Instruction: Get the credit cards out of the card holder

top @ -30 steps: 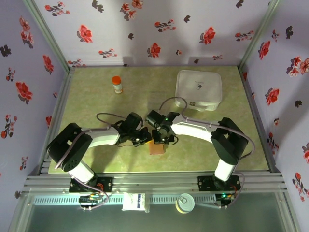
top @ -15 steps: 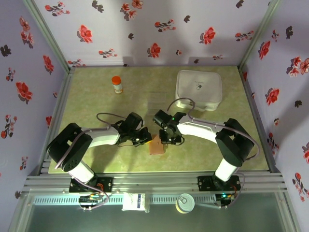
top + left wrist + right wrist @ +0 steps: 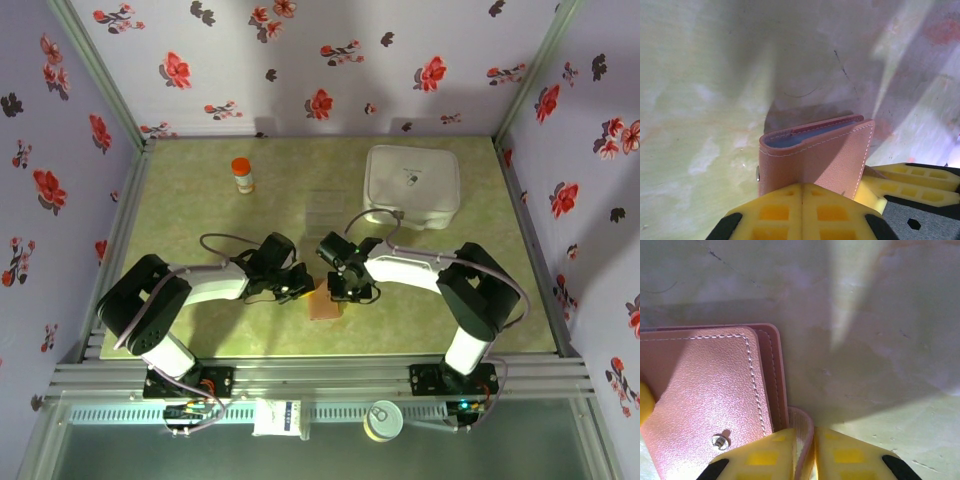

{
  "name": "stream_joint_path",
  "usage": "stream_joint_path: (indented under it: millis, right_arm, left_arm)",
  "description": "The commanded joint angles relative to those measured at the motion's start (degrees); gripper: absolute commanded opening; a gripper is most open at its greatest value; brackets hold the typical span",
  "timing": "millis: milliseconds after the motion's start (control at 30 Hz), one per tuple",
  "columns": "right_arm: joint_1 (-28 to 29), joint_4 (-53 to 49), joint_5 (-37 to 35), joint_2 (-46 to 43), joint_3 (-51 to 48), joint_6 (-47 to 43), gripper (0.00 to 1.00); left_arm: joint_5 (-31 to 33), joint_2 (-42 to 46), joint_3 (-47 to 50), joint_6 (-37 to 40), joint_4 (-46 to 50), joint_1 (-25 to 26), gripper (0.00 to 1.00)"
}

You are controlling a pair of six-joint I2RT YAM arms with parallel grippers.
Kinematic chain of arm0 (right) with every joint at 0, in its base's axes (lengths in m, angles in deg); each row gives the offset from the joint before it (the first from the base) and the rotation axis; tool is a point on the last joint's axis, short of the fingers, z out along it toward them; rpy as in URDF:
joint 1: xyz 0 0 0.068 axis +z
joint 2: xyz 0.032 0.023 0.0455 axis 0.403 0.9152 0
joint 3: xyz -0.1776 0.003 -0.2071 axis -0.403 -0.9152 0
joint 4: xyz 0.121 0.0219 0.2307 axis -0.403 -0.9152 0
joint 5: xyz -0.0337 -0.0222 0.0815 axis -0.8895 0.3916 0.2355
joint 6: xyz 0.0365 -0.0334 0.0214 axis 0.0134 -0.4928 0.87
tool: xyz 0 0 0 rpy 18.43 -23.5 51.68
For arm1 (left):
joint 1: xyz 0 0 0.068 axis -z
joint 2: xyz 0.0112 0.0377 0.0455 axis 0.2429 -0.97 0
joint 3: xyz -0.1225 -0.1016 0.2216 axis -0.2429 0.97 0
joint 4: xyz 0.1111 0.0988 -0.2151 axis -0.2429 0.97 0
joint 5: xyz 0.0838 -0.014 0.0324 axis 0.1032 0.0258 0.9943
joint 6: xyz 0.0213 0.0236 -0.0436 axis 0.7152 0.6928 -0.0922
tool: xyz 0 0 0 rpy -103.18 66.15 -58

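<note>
The card holder [image 3: 325, 303] is a reddish-brown wallet lying on the green table between my two grippers. In the left wrist view the card holder [image 3: 825, 160] is closed, with a strip of blue-grey lining along its top edge. My left gripper [image 3: 802, 200] is shut, its yellow fingers meeting at a crease in the near cover. A right finger [image 3: 910, 175] touches the wallet's right side. My right gripper [image 3: 807, 450] is closing on a pink tab at the edge of the card holder [image 3: 705, 390], beside a metal snap [image 3: 719, 441]. The credit cards are hidden.
A white square lidded container [image 3: 412, 185] stands at the back right. A small bottle with an orange cap [image 3: 242, 175] stands at the back left. A faint clear rectangle [image 3: 325, 207] lies behind the grippers. Flowered walls enclose the table.
My right gripper has shifted from over the wallet's top to its right edge. The left arm and the wallet have stayed in place.
</note>
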Motion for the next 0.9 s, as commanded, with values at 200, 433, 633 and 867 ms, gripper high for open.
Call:
stream_joint_path:
  millis: [200, 433, 633, 867]
  right_arm:
    - [-0.60, 0.66, -0.23, -0.58, -0.96, 0.81, 0.10]
    - [-1.77, -3.17, -2.89, -5.24, -0.50, -0.15, 0.06]
    - [-1.88, -6.94, -4.76, -8.76, 2.33, -0.90, 0.03]
    - [-1.90, -10.51, -5.74, -9.39, 6.99, -1.93, 0.02]
  left_arm:
    - [0.38, 1.53, -0.59, 0.64, 2.27, -0.31, 0.11]
    - [1.19, 8.15, -1.51, 4.08, 6.89, -4.36, 0.18]
    - [1.43, 13.30, -1.80, 7.84, 11.02, -10.68, 0.19]
    - [-0.19, 15.28, -3.41, 13.07, 16.09, -14.38, 0.20]
